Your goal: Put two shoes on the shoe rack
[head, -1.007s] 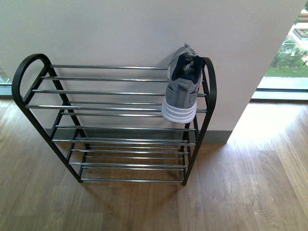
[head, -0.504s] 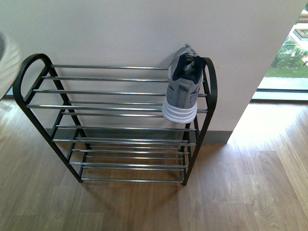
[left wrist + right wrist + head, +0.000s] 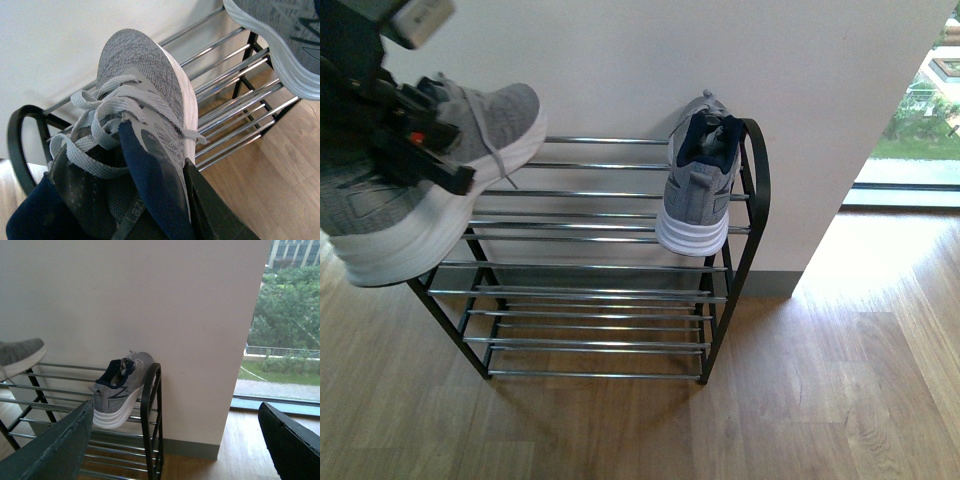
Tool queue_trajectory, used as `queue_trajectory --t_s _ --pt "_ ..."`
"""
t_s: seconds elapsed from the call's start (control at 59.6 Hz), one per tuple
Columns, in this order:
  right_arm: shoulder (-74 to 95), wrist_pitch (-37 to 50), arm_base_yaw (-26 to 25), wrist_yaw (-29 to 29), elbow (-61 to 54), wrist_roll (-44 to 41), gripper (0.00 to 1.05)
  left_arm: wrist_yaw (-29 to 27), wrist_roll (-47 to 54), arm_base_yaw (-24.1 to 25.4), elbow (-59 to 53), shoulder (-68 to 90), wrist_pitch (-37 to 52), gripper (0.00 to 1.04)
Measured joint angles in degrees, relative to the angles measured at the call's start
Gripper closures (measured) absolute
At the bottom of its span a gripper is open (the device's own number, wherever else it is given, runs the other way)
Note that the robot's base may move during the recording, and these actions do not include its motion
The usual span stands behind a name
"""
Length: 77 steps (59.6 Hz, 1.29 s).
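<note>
1. The left claw [image 3: 415, 145] is clenched on one grey shoe [image 3: 480, 115] at the frame's upper left, its long axis rising rightward and its toe toward the wall. The right claw [image 3: 172, 445] is spread and empty.
2. The other shoe [image 3: 698, 190] sits on the rack [image 3: 580, 290], at the right end of the top bars, heel nearest.
3. Wood floor [image 3: 820, 400], white wall [image 3: 620, 60], window [image 3: 920, 110] at far right.

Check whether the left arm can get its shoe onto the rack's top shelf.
Probably yes: the left gripper holds the shoe over the top shelf, whose left bars are bare; the other shoe sits at the far right.
</note>
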Motion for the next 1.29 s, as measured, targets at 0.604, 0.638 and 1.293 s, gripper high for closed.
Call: queue_trajectory --t_s 0.604,0.638,1.293 --pt "0.0 0.0 0.0 -0.02 0.0 0.0 0.09 -5.42 -3.15 -10.73 23.98 24.81 2.47 1.03" --pt "0.0 0.0 0.0 -0.02 0.0 0.0 0.09 -5.64 -3.15 -10.88 24.63 25.38 2.47 1.03" --pt "0.0 0.0 0.02 -0.02 0.0 0.0 0.09 -6.05 -8.17 -13.03 33.14 33.18 1.18 1.03"
